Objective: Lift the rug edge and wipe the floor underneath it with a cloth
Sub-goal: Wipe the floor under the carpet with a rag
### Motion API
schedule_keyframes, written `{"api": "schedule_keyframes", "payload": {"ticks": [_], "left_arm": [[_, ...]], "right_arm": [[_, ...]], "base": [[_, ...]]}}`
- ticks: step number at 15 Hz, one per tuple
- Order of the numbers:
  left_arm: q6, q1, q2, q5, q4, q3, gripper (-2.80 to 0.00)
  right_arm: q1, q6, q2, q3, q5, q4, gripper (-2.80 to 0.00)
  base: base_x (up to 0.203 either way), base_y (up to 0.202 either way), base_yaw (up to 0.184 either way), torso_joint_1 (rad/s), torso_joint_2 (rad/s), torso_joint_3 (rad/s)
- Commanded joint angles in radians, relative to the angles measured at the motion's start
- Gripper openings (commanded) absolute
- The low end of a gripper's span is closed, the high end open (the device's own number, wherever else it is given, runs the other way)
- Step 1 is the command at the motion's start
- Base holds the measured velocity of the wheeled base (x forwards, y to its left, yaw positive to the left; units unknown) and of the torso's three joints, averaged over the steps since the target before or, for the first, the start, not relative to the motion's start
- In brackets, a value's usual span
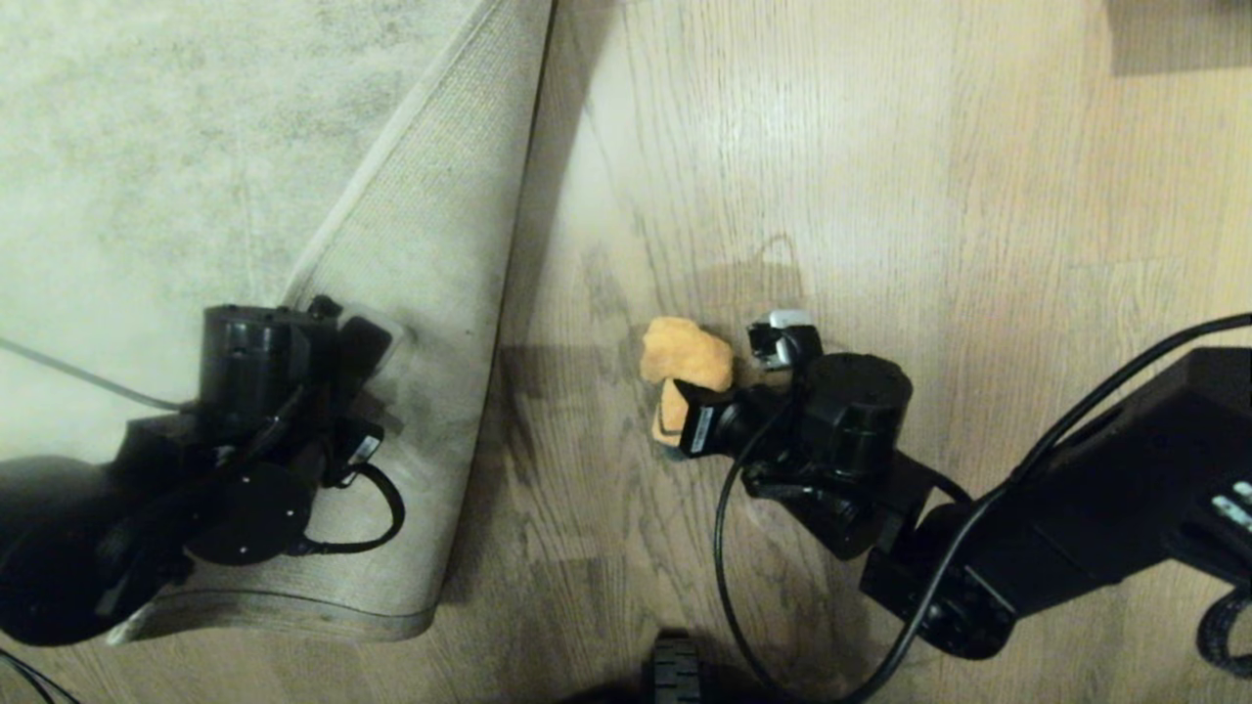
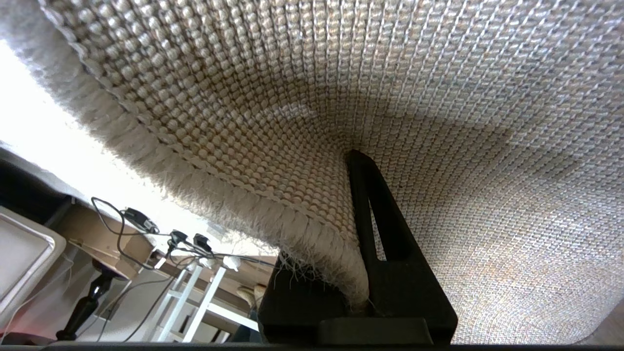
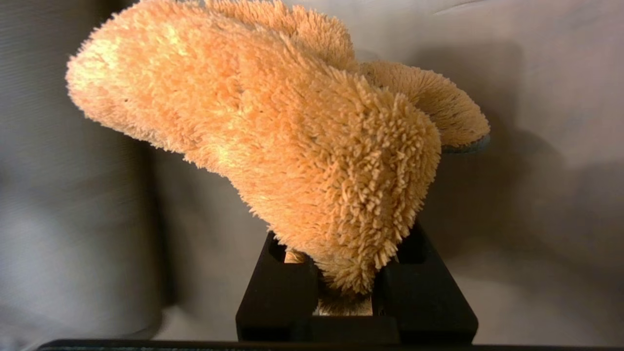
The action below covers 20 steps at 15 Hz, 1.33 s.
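The rug edge [image 1: 445,293] is folded back over the pale grey rug [image 1: 147,147], with its woven backing turned up. My left gripper [image 1: 372,337] is shut on that border; in the left wrist view the fringed rug edge [image 2: 273,219] sits pinched in the left gripper [image 2: 336,209], with one black finger [image 2: 375,234] against the backing. The orange cloth [image 1: 685,354] hangs low over the bare wood floor [image 1: 880,196], just right of the fold. My right gripper [image 1: 685,416] is shut on it. The right wrist view shows the fluffy cloth [image 3: 292,122] bunched in the right gripper [image 3: 346,273].
A dark block [image 1: 1174,34] sits at the far right corner of the floor. Part of my base [image 1: 675,675] shows at the near edge. Past the lifted rug, the left wrist view shows cables and a white frame [image 2: 195,292].
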Motion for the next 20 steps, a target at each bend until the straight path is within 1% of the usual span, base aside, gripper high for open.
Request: {"api": "schedule_keyframes", "payload": {"ticks": [1,3,5,10,13,17,19,20], "left_arm": [[0.001,0.000,0.005,0.005,-0.003,-0.001,-2.80],[0.001,0.000,0.010,0.006,-0.003,-0.001,-2.80],[0.001,0.000,0.011,0.006,-0.003,-0.001,-2.80],[0.001,0.005,0.005,0.008,-0.003,0.000,-2.80],[0.001,0.005,0.005,0.008,-0.003,0.006,-2.80],[0.001,0.005,0.010,0.008,-0.003,0.006,-2.80],[0.001,0.005,0.009,0.008,-0.003,0.010,-2.80],[0.001,0.005,0.008,0.008,-0.003,0.010,-2.80]], "right_arm": [[0.048,0.006,0.073,-0.008,0.001,-0.048,-2.80],[0.080,0.009,0.149,-0.077,0.001,-0.055,-2.80],[0.095,0.010,0.232,-0.162,0.001,-0.053,-2.80],[0.090,0.034,0.420,-0.454,0.000,-0.019,-2.80],[0.047,0.037,0.487,-0.642,0.000,0.056,-2.80],[-0.024,0.038,0.519,-0.890,-0.002,0.203,-2.80],[-0.064,0.037,0.498,-0.959,-0.003,0.254,-2.80],[-0.075,0.036,0.473,-0.961,-0.004,0.265,-2.80]], "base": [[0.000,0.000,0.000,0.000,0.00,0.000],[0.000,0.000,0.000,0.000,0.00,0.000],[0.000,0.000,0.000,0.000,0.00,0.000],[0.000,0.000,0.000,0.000,0.00,0.000],[0.000,0.000,0.000,0.000,0.00,0.000],[0.000,0.000,0.000,0.000,0.00,0.000],[0.000,0.000,0.000,0.000,0.00,0.000],[0.000,0.000,0.000,0.000,0.00,0.000]]}}
